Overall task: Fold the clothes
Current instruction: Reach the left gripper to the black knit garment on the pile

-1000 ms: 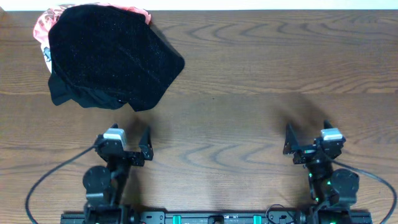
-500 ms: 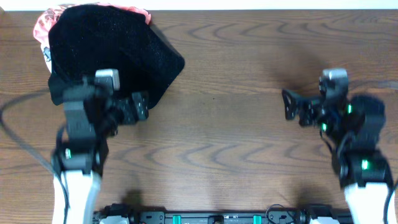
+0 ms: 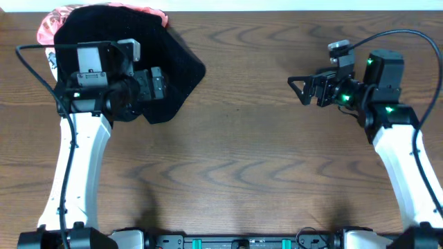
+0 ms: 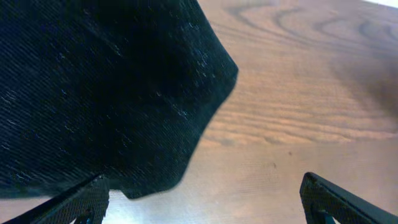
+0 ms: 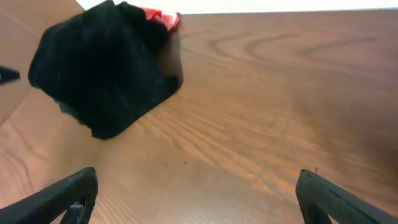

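Observation:
A black garment [image 3: 163, 48] lies in a heap at the table's far left, on top of a red and white patterned cloth [image 3: 52, 24]. It also shows in the left wrist view [image 4: 106, 81] and the right wrist view [image 5: 102, 74]. My left gripper [image 3: 158, 84] is open and empty, over the garment's near right edge; that edge lies well below its fingers [image 4: 202, 202]. My right gripper [image 3: 301, 90] is open and empty above bare wood at the right, well apart from the clothes, with only table between its fingers [image 5: 196, 199].
The wooden table [image 3: 249, 152] stretches between the two arms. The table's far edge runs just behind the pile. A black cable [image 3: 31, 66] loops beside the left arm.
Both arms have risen from their rest near the front edge and reached out. The left gripper moved up to the black garment; the right gripper moved up and inward. The clothes have not moved.

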